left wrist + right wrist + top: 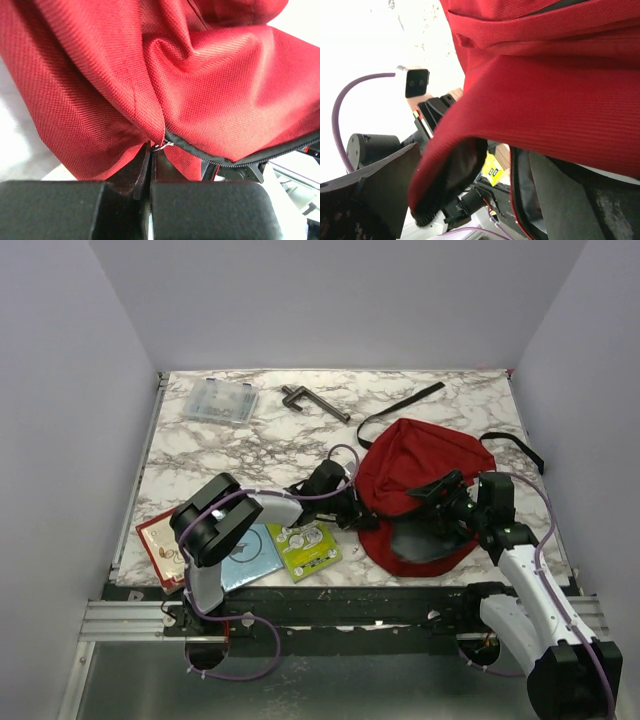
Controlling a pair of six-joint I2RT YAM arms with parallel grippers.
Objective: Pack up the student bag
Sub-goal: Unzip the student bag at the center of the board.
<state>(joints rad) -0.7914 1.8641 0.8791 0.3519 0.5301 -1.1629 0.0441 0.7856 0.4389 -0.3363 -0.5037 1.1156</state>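
left gripper (150, 172) pinches the zip edge of the red bag (415, 455), right gripper (447, 496) spread wide gripping nothing, so with its right side unsupported the opening may flop shut

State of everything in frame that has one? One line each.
student bag, lying on the table, main zip open, mouth toward the arms
left gripper, shut on the student bag's mouth edge
right gripper, open at the mouth, holding nothing
clear case, flat, looks closed
green booklet, closed, flat, outside the bag
blue book, closed, flat, outside the bag
red booklet, closed, flat, outside the bag
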